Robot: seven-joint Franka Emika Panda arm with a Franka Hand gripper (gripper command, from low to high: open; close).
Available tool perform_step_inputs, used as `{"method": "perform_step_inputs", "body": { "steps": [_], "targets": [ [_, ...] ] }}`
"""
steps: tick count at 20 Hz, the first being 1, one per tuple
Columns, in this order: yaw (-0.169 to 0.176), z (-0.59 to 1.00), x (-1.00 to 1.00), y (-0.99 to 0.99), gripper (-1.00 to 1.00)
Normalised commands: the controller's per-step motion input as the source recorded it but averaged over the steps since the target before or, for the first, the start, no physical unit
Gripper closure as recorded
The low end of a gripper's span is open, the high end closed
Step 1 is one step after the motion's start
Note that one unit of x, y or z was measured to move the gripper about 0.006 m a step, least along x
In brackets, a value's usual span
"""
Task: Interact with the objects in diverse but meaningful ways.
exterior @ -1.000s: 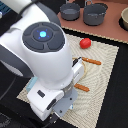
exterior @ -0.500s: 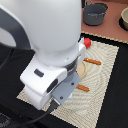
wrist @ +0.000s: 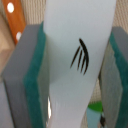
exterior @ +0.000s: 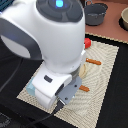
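White oblong piece, with a dark claw-like mark, sits upright between the gripper pads; we read them as clamped on it. Arm hides part of the woven mat; red tomato peeks out.

Black table, beige woven mat, grey pot

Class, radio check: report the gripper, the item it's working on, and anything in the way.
Gripper closed around white piece, teal pads alongside; contact likely. Arm blocks the exterior view. Tomato clear.
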Motion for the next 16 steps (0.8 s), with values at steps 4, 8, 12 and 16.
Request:
{"method": "perform_step_inputs", "body": {
  "steps": [4,8,12,16],
  "targets": [
    [-0.029,-0.44,0.15,-0.22,-1.00],
    [-0.020,-0.29,0.07,-0.22,-1.00],
    [-0.001,0.16,0.00,-0.03,-1.00],
    [0.000,0.14,-0.05,0.08,-1.00]
  ]
}}
